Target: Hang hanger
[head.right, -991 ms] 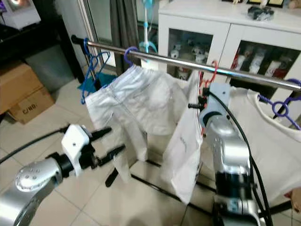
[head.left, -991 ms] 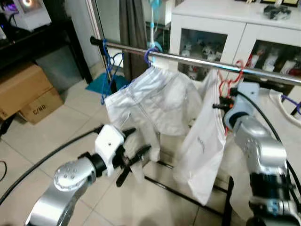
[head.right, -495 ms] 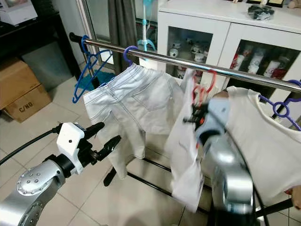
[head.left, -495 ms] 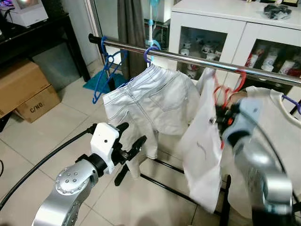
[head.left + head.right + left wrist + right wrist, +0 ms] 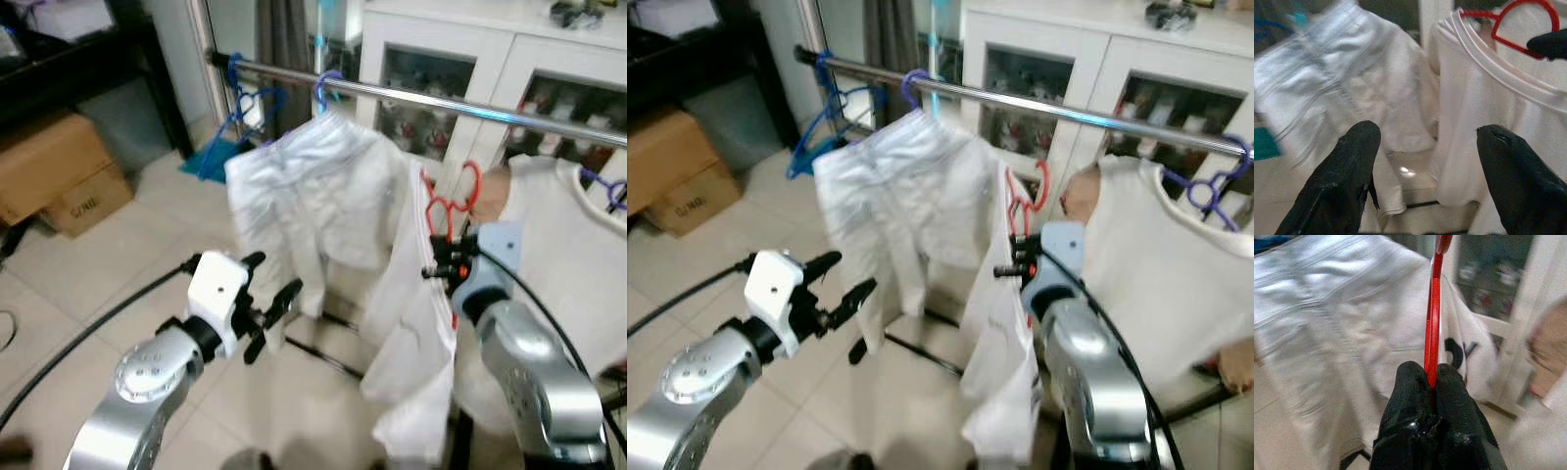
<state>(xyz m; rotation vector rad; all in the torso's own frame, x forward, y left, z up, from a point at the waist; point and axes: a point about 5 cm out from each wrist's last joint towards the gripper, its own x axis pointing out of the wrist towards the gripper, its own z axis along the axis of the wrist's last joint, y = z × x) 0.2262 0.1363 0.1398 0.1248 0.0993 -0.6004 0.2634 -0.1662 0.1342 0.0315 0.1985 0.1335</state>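
Pinching the red hanger (image 5: 1433,323) in our right gripper (image 5: 1431,382) below the rail (image 5: 431,101), left gripper (image 5: 1422,161) spread empty, we risk the white shirt (image 5: 416,343) slipping off or the hook missing.

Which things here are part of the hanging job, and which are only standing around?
Part of the job:
red plastic hanger
white T-shirt on it
shiny metal rail
right gripper, shut on the hanger
left gripper, open

Standing around:
pale shorts on purple hanger
empty blue hanger
brown cardboard boxes
white glass-door cabinet
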